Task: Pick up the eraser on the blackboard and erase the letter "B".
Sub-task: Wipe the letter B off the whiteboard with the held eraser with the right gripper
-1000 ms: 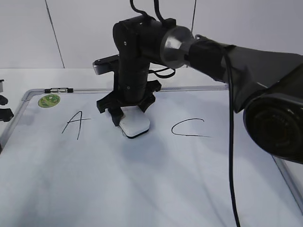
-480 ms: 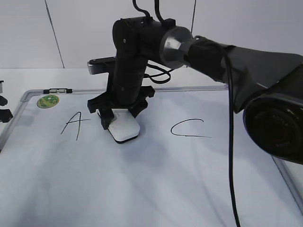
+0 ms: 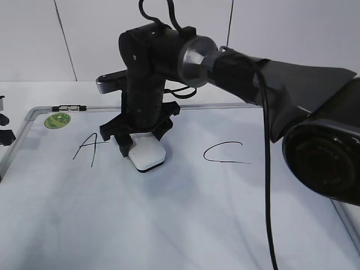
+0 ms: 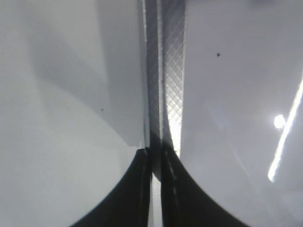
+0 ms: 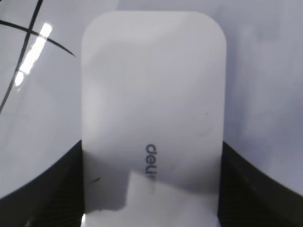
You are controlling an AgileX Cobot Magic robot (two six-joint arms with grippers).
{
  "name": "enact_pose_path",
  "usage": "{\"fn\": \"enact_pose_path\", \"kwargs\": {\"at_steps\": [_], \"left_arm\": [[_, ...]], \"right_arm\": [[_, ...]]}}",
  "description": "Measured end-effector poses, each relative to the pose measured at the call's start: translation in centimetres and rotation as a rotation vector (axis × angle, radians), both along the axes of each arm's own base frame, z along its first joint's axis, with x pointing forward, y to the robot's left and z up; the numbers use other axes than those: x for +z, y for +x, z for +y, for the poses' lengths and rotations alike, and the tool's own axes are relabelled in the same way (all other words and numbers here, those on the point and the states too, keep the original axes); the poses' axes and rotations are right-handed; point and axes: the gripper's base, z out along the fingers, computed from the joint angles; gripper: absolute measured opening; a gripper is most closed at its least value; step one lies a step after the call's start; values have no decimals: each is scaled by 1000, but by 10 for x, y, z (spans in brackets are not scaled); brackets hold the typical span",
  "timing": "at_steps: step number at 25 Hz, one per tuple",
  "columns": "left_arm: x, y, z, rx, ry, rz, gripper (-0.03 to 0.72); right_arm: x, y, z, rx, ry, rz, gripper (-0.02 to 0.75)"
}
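The blackboard [image 3: 185, 219] fills the lower frame. At centre left, the right hand [image 3: 138, 143] pinches the eraser [image 3: 146, 154] flat between "A" [image 3: 89, 147] and "C" [image 3: 225, 153]; no "B" shows. Best keep pressure even, strokes clear of both. Left hand [image 4: 154, 189] pressed together.
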Motion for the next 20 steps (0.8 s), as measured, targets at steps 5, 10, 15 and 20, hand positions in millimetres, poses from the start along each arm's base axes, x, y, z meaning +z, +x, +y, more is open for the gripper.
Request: {"fn": "enact_pose_path", "kwargs": {"at_steps": [5,10,15,20], "left_arm": [[0,0,0,0,0,0,13],[0,0,0,0,0,0,13],[-1,0,0,1,-2,1,13],[0,0,0,2,-3,1,13]], "right_arm": [[0,0,0,-3,-4,-5,517],[-1,1,-1,-10,-8,-5,517],[-1,10,-12,-45,11,8,517],[-1,30,-41,-117,12,8,517]]}}
